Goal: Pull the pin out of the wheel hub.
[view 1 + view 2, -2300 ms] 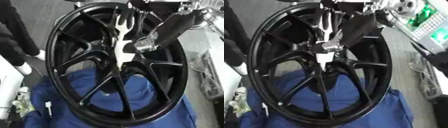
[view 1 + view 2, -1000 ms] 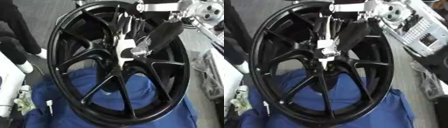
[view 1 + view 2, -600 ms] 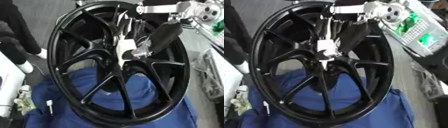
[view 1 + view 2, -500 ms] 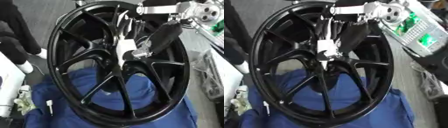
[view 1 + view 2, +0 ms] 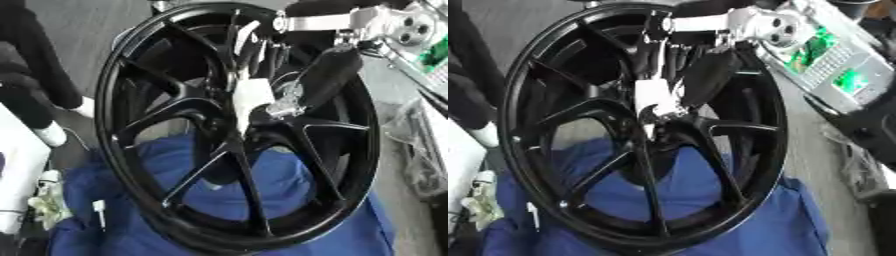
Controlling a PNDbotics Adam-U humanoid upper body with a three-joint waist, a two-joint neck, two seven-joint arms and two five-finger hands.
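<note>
Right hand enters from one o'clock, fingers pinching white pin at wheel hub; wheel upright on blue cloth.

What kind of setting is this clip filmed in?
Probably a workshop or robot test bench: a black wheel stands upright on a blue cloth, and green-lit circuitry shows on the robot's own arm.

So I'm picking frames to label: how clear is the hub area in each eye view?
Left eye view: soft all over; the right hand is a dark blur at the hub, the white piece there glares. Right eye view: equally soft; black wheel spokes merge, and the hand's fingers can't be made out.
</note>
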